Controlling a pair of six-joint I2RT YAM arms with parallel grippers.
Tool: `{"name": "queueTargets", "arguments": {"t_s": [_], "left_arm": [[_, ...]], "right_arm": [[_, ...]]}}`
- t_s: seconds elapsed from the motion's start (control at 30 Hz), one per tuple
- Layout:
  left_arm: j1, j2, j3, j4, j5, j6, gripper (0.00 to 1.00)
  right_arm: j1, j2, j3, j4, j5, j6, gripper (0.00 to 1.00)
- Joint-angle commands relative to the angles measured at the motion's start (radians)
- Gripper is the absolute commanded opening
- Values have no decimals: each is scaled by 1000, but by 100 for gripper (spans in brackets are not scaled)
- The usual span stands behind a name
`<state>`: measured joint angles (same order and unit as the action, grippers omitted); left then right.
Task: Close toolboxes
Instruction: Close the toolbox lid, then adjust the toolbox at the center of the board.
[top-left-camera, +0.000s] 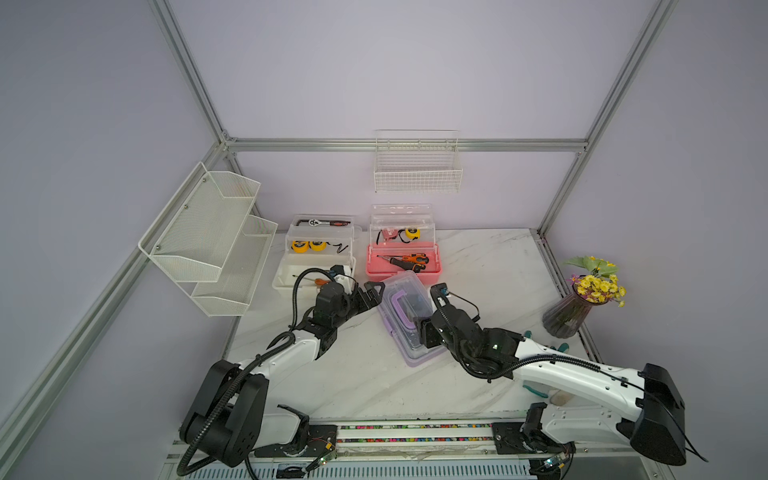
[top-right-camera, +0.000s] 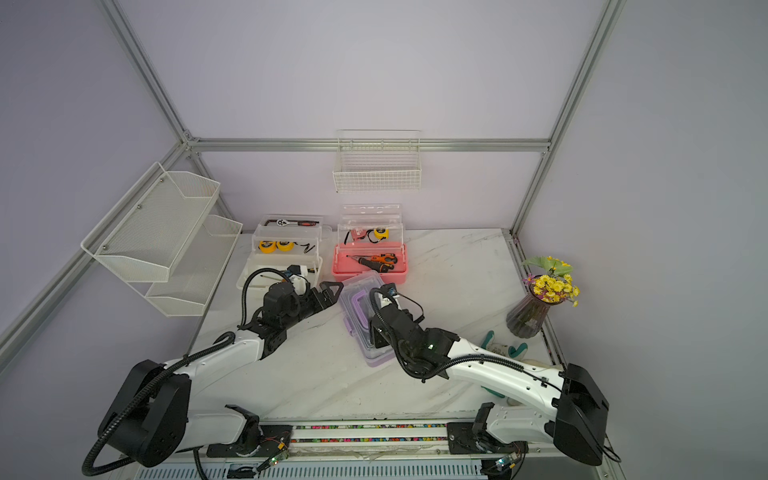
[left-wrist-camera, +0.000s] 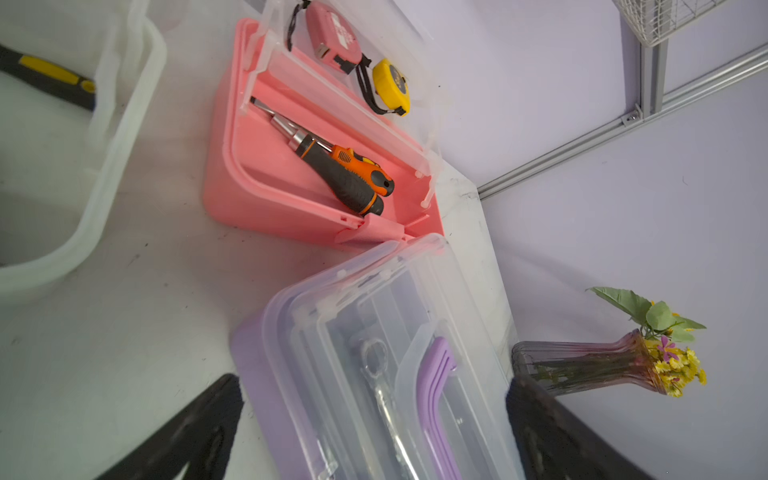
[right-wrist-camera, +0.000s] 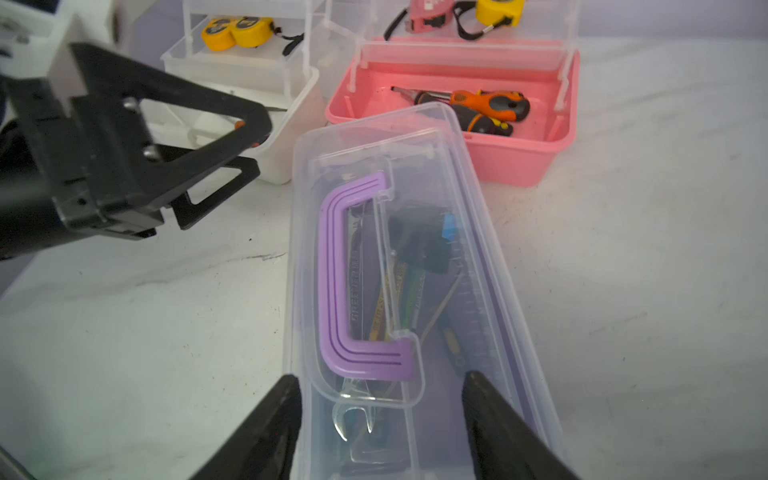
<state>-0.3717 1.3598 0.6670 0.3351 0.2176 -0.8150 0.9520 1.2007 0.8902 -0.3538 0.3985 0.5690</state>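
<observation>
- Straddling the near end of the purple toolbox (right-wrist-camera: 469, 291) with my right hand (right-wrist-camera: 380, 380) — fingers spread, gripping nothing; the clear lid lies down.
- My left hand (top-left-camera: 372, 291) hovers wide open just beside that box.
- The pink toolbox (top-left-camera: 399, 272) and white toolbox (top-left-camera: 291, 272) stand behind it on the tabletop (top-left-camera: 353, 374) — lids raised.

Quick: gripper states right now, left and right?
Left gripper: jaws open, holding nothing, beside the purple toolbox.
Right gripper: jaws open over the purple toolbox, nothing visibly gripped.
</observation>
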Motion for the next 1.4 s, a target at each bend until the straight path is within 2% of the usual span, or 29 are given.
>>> {"name": "queueTargets", "arguments": {"t_s": [0.0, 0.23, 0.47, 0.77, 0.97, 1.07, 1.17, 1.27, 1.37], "left_arm": [[8, 71, 98, 19, 68, 94, 100], [8, 213, 200, 19, 203, 139, 100], [4, 266, 220, 18, 261, 194, 100], [3, 351, 306, -7, 214, 285, 100], [10, 342, 325, -32, 186, 339, 100], [18, 360, 344, -52, 196, 357, 100], [30, 382, 357, -63, 230, 358, 100], [31, 401, 362, -67, 261, 361, 100], [32, 411, 355, -67, 280, 358, 100]], "right_arm": [[-26, -96, -32, -62, -111, 191, 81], [-69, -121, -77, -105, -292, 337, 84], [-115, -97, -138, -79, -356, 439, 86], [-206, -104, -214, 36, -361, 509, 88], [-210, -176, -202, -39, -282, 500, 88], [-211, -211, -181, -139, -220, 493, 88], [-213, -223, -182, -167, -215, 497, 88], [-213, -202, -213, -131, -238, 509, 89], [-213, -166, -234, -14, -270, 489, 89]]}}
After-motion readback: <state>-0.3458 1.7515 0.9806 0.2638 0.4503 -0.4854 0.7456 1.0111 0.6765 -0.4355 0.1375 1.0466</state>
